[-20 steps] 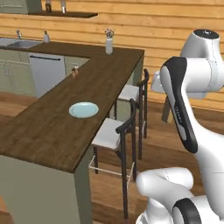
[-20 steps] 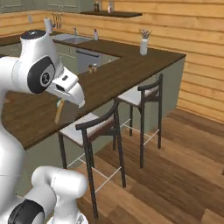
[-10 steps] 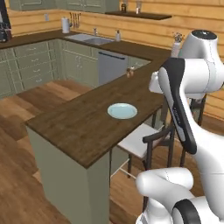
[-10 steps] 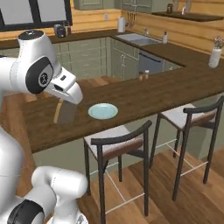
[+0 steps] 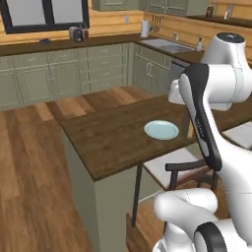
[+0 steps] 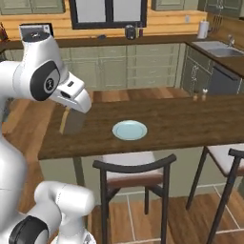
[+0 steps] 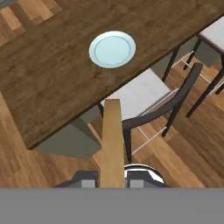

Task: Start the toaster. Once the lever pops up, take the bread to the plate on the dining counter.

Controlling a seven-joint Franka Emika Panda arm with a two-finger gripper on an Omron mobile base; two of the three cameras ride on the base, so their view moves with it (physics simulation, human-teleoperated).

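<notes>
My gripper [image 7: 113, 177] is shut on the bread [image 7: 113, 139], a golden-tan slice seen edge-on and sticking out ahead of the fingertips. In the right base view the gripper [image 6: 67, 111] hangs over the left end of the dining counter [image 6: 181, 119] with the bread [image 6: 63, 120] pointing down, a little above the wood. The plate [image 6: 129, 129] lies flat on the dark top, to the right of the bread and apart from it. The same plate [image 5: 161, 130] [image 7: 112, 48] has nothing on it. The toaster [image 6: 130, 32] stands far back on the wall worktop; its lever is too small to make out.
A dark-framed stool [image 6: 134, 168] stands at the counter's near side, directly below the plate, with another [image 6: 229, 161] to its right. Two small shakers [image 6: 200, 94] sit on the far right of the top. Open wood floor [image 5: 34, 162] lies left of the island.
Both base views have swept round with the base: the counter's end and the plate now sit nearer and more central. The bread stays in the shut gripper.
</notes>
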